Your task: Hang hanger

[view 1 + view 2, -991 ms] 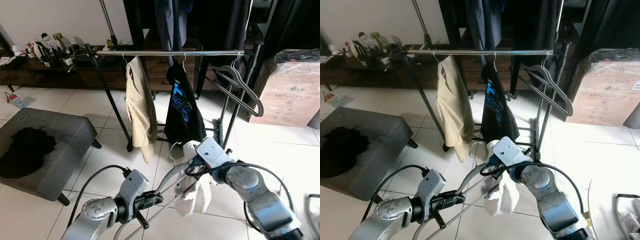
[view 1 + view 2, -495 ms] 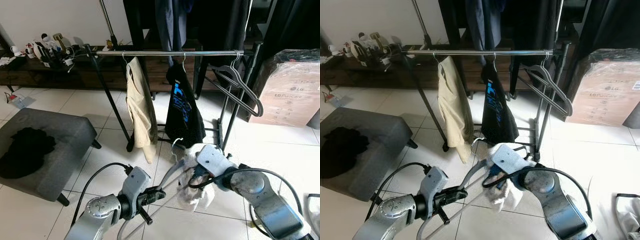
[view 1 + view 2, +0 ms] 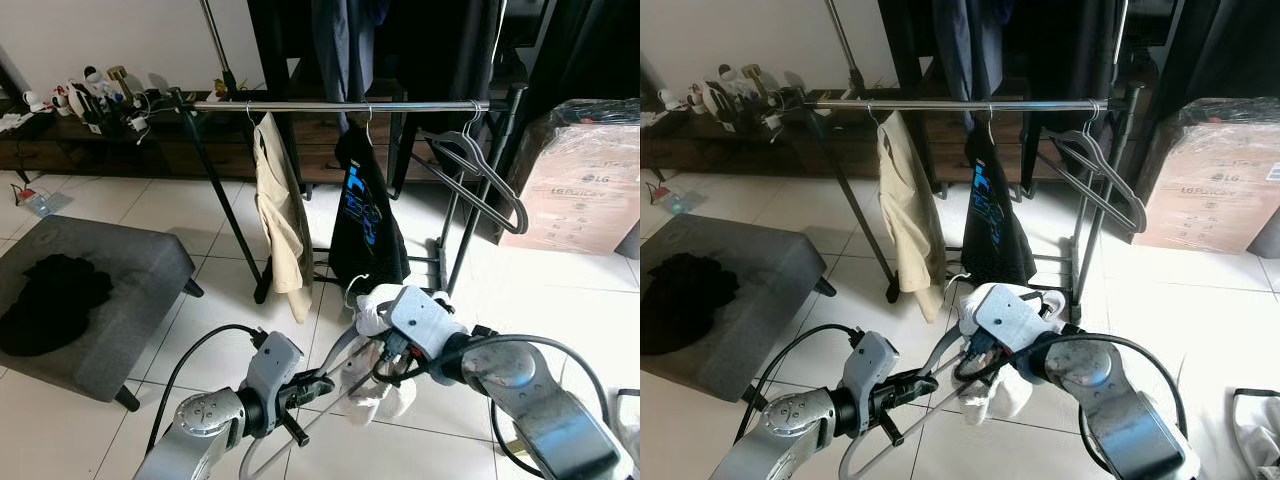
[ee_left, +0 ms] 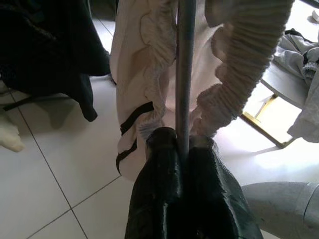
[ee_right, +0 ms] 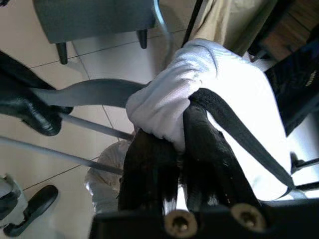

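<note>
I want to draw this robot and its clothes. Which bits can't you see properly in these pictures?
- Hanger: the white garment covers its top, and the eye views' bottom edge cuts it off.
- Right gripper: its fingertips are buried in that garment.
- Things on the shelf: too small to name.
- Black heap on the stool: too dark to tell what it is.

Smooth grey metal hanger (image 4: 185,74) carries ribbed white cloth garment (image 5: 199,94); glossy chrome rail (image 3: 340,105) above shiny floor tiles (image 3: 150,215).
</note>
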Robot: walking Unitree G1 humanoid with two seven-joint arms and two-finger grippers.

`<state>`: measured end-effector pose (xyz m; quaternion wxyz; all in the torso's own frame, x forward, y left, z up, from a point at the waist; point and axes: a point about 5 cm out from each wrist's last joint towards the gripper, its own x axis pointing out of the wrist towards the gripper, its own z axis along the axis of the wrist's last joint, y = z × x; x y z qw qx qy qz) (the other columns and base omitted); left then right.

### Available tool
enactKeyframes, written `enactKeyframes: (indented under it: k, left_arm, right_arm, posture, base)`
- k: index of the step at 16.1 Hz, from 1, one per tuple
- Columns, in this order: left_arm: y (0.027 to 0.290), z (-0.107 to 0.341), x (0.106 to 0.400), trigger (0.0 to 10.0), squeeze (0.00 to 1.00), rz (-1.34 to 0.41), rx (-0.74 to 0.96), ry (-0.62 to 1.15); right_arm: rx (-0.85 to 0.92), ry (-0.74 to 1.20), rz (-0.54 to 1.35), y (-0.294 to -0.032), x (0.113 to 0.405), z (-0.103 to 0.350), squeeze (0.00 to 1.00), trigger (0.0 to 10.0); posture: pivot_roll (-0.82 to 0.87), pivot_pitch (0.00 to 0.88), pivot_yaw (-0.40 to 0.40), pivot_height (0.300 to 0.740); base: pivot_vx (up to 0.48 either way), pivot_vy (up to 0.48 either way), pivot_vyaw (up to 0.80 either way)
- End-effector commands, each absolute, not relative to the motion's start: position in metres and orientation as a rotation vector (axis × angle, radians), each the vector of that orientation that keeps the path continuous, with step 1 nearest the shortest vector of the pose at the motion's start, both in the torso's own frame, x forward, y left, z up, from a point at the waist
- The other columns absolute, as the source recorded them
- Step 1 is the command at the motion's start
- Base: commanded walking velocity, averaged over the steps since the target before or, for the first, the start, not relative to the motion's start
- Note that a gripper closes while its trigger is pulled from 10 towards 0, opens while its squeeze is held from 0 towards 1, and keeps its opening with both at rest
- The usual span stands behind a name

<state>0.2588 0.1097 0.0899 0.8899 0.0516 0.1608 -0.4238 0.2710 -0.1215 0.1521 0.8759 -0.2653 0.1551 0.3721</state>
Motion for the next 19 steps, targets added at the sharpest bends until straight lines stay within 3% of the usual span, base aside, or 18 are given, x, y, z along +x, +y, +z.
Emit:
enactKeyframes:
  k: [1,2,3,13,19]
  left_arm:
    - [0.114,0.096,0.264,10.0,0.0,-0.843,0.117,0.288]
    - [0.114,0.097,0.266,10.0,0.0,-0.833,0.113,0.275]
    - [0.114,0.1,0.268,10.0,0.0,-0.817,0.108,0.253]
    - [0.108,0.11,0.273,10.0,0.0,-0.781,0.045,0.133]
    - [0.11,0.113,0.279,10.0,0.0,-0.732,0.047,0.083]
  right_arm:
    - [-0.539,0.317,0.834,-0.113,0.263,0.152,0.73,10.0]
    - [-0.538,0.321,0.839,-0.113,0.262,0.152,0.96,10.0]
    - [-0.537,0.322,0.844,-0.113,0.261,0.153,1.0,10.0]
    - [-0.531,0.321,0.825,-0.111,0.257,0.152,1.0,10.0]
    - [-0.548,0.4,0.813,-0.13,0.243,0.146,1.0,10.0]
  posture:
    - [-0.15,0.153,0.082,0.74]
    - [-0.15,0.152,0.081,0.74]
    - [-0.15,0.152,0.081,0.74]
    - [-0.15,0.147,0.079,0.74]
    - [-0.16,0.139,0.072,0.74]
  base:
    - [0.0,0.0,0.0]
    - [0.0,0.0,0.0]
    - [0.0,0.0,0.0]
    - [0.0,0.0,0.0]
    - [0.0,0.0,0.0]
